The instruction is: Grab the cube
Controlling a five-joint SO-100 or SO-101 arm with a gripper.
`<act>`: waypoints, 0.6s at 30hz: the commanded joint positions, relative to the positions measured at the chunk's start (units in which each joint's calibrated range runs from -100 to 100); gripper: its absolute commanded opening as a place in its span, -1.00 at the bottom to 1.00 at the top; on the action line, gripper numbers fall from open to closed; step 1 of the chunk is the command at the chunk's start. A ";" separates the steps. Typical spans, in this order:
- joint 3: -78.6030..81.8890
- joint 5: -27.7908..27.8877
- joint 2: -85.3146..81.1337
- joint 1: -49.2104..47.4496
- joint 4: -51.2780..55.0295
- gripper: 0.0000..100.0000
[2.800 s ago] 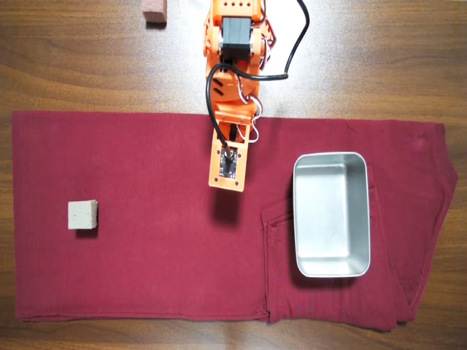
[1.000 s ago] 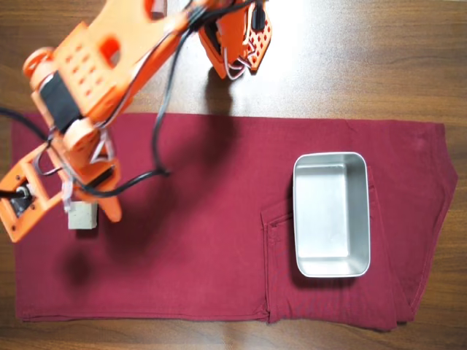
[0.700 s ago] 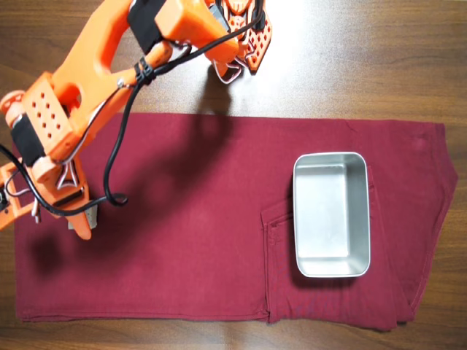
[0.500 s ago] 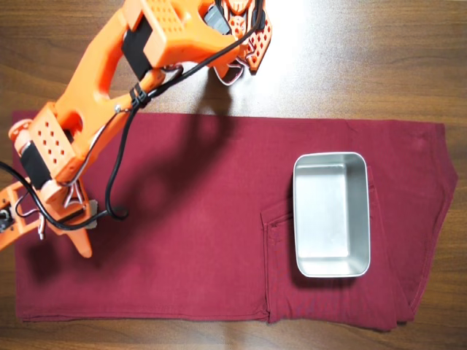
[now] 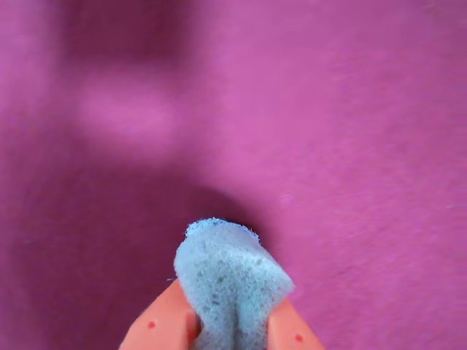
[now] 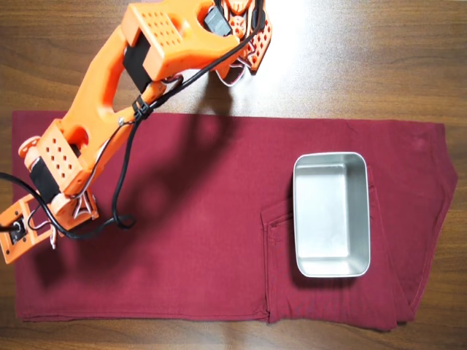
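In the wrist view the pale grey foam-like cube [image 5: 228,266] sits squeezed between the two orange fingers [image 5: 157,328] of my gripper [image 5: 230,324], at the bottom centre. The gripper is shut on it. Its shadow falls on the blurred purple-red cloth [image 5: 328,131] behind it, so it seems to be held a little above the cloth. In the overhead view the orange arm [image 6: 109,80] reaches down to the cloth's far left edge. There its wrist [image 6: 44,211] hides the fingers and the cube.
A rectangular metal tray [image 6: 300,219] stands empty on the right part of the dark red cloth [image 6: 204,240], far from the gripper. The cloth lies on a wooden table [image 6: 350,58]. The arm's base is at the top centre.
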 commanded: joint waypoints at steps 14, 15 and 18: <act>-1.77 -0.24 -23.30 -20.64 8.55 -1.00; -1.77 -0.20 -26.94 -25.92 10.49 -1.00; -0.32 -0.93 -34.39 -43.19 18.60 -1.00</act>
